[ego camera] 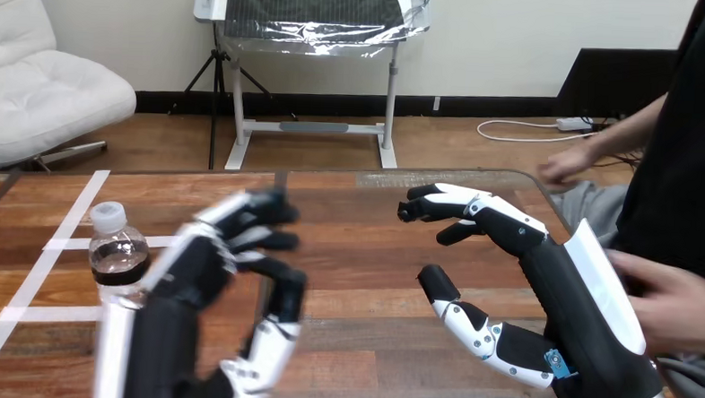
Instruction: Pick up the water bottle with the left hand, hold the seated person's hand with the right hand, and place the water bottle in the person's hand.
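The wooden table bears a water bottle, upright just left of the left hand, among white tape lines on that side

table: glossy wood | water bottle: clear plastic, white cap

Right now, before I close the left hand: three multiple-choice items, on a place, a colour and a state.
1. The water bottle stands: A) on the table beside the left hand; B) at the table's far right edge; C) in the person's hand.
2. Its cap is: A) red; B) white; C) blue.
3. The right hand is: A) open, empty; B) shut on the bottle; C) shut on a wrist.
A: it stands upright on the wood. B: the cap shows white. A: its fingers are apart, round nothing.
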